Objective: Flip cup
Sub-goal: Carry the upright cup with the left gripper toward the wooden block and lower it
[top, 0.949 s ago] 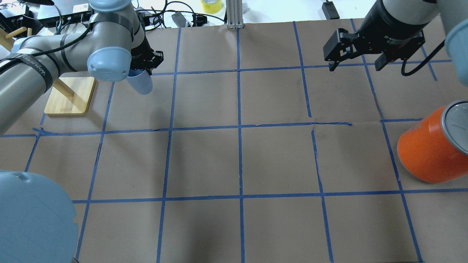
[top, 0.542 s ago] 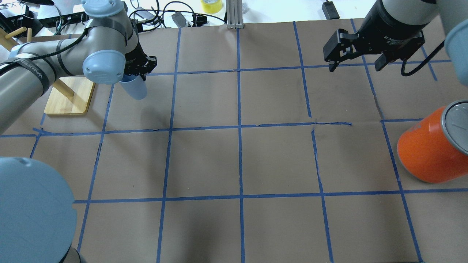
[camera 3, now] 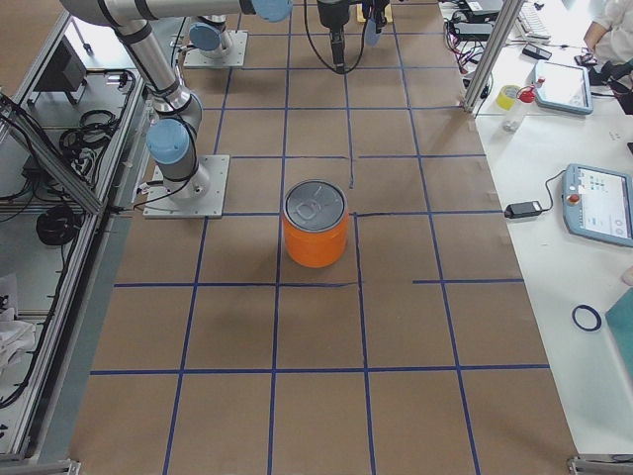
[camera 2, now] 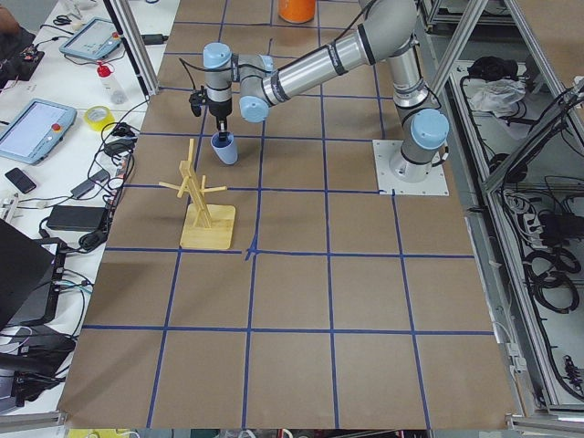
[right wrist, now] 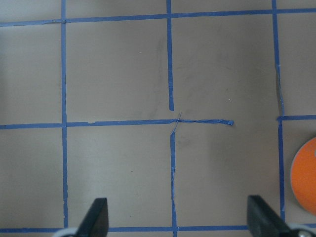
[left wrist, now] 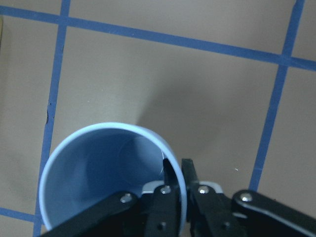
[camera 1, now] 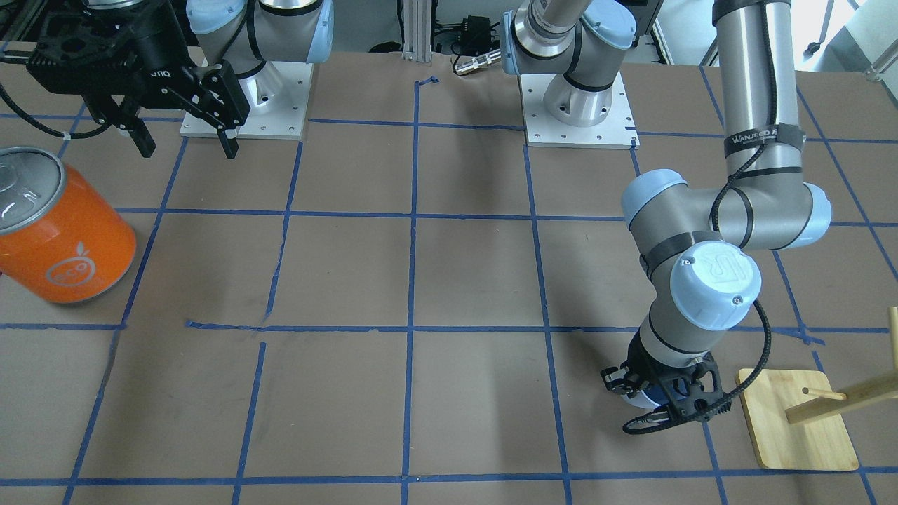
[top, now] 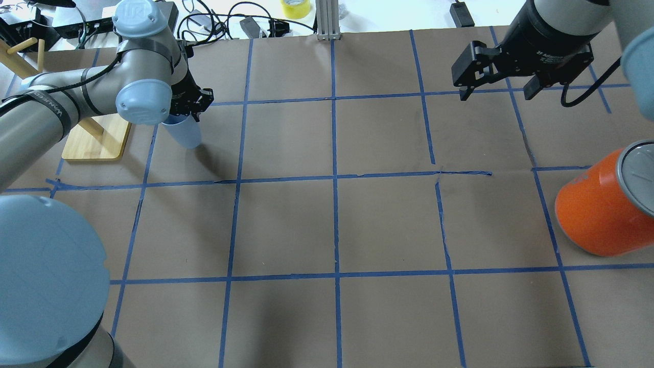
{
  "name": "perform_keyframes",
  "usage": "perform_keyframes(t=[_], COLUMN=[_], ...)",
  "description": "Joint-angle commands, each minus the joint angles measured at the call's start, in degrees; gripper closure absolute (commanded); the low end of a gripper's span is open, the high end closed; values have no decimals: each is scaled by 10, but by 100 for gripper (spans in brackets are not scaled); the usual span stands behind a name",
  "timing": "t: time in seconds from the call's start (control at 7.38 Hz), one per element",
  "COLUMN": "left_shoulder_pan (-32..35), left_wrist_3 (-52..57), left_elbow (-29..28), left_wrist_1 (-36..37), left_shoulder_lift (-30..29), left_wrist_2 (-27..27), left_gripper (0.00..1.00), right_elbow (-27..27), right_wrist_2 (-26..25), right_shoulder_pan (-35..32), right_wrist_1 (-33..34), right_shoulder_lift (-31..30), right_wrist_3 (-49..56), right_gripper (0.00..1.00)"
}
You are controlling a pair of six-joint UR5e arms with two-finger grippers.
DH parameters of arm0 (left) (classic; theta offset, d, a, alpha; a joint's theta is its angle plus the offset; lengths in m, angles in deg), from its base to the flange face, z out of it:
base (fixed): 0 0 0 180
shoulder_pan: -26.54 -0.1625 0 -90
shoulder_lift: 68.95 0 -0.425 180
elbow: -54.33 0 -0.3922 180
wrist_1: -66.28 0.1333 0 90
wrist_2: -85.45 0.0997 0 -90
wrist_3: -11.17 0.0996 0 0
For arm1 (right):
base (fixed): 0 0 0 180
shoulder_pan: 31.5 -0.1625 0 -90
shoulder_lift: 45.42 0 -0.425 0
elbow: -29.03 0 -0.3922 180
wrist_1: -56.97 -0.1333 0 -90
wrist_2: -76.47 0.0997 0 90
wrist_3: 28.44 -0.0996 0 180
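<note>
exterior left | left arm (camera 2: 310, 68): reaches from robot-side edge of counter (camera 2: 301, 301) toward the opposite edge | left gripper (camera 2: 217, 126): points down, tip at rim of cup (camera 2: 226, 152) | cup: mouth up, contact with counter unclear | wooden rack (camera 2: 196, 187): upright, near cup, same edge | orange can (camera 2: 296, 9): far edge, cropped

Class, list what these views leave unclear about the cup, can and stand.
The cup: front-facing view, left gripper covers nearly all.
Its base on the table or above it: the left wrist view looks down inside; overhead too steep.
Orange can: cut by the overhead view's right edge.
Wooden stand: front-facing view's right edge cuts its post.
</note>
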Motion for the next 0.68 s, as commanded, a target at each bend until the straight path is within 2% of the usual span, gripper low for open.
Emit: perform_keyframes(t=[0.0, 0.14, 0.54], left_shoulder_pan=[0, 0, 7], left_wrist_3=[2, 1, -1], left_elbow=[0, -1, -12], left_wrist_1=[-2, -8, -89], left_shoulder_lift=[-2, 7, 57], left_wrist_2=[-3, 0, 4], left_gripper=[66, 1, 0], right_elbow=[0, 0, 0], right_wrist_2=[0, 0, 0], right_shoulder_pan=[0, 0, 0], right_wrist_1=[0, 0, 0], right_shoulder_lift=[0, 0, 0], right_wrist_3=[0, 0, 0], right_gripper=[0, 0, 0])
